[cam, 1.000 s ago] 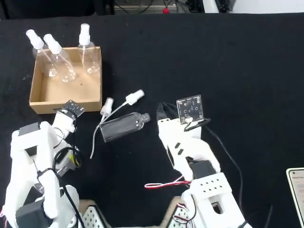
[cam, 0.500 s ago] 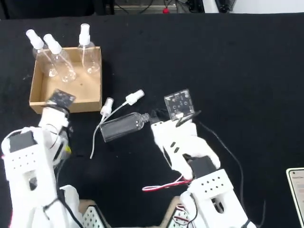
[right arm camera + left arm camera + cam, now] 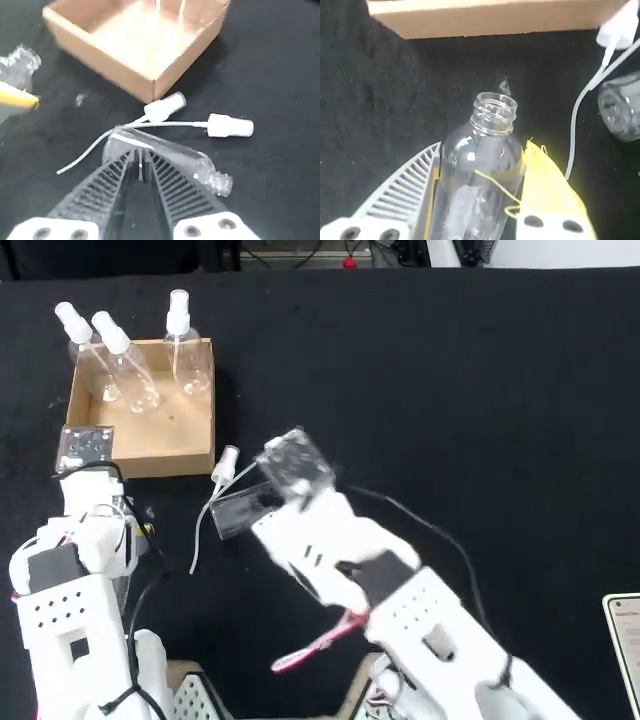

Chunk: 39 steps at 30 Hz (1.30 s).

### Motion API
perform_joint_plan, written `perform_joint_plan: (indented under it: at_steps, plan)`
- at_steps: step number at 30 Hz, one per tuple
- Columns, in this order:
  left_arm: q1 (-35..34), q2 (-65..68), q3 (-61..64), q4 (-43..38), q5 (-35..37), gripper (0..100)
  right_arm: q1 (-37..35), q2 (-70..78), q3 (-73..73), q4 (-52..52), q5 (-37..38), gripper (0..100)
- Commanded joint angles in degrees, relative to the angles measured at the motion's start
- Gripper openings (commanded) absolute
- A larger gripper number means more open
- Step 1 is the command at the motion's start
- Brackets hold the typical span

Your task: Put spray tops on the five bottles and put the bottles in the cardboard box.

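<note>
Surface: black cloth bench (image 3: 450,390), seen from above, both arms along its near edge.

1. Cardboard box (image 3: 140,462), far left. It holds three bottles (image 3: 130,375), each already fitted with a white spray top, standing or leaning against the far wall. The near half of the floor is bare.
2. Left claw (image 3: 481,172), just in front of the box's near wall and clamped on an uncapped bottle (image 3: 487,135). The bottle's open neck points towards the box.
3. Two loose spray tops, on the bench just beside the box's near right corner. The first top (image 3: 165,107) is closest to the corner, the second top (image 3: 230,125) a little farther out. Their thin dip tubes trail back across the cloth.
4. Lying bottle (image 3: 187,155), uncapped and on its side. Its long axis runs aslant, with the base towards the left arm and the neck towards the right, away from the box.
5. Right claw (image 3: 139,157), directly over the lying bottle's base end, jaws drawn together with nothing held.

Assessment: two bottles remain to cap. The right claw lies nearer both tops, and the left is occupied.
</note>
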Motion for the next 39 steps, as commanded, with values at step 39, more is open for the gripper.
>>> perform_joint_plan:
  at_steps: [39]
  plan:
    - [0.48, -1.41, 3.3, -3.08, 5.01, 3, 10.81, 38.29, -28.7, 11.87, -19.43, 14.4]
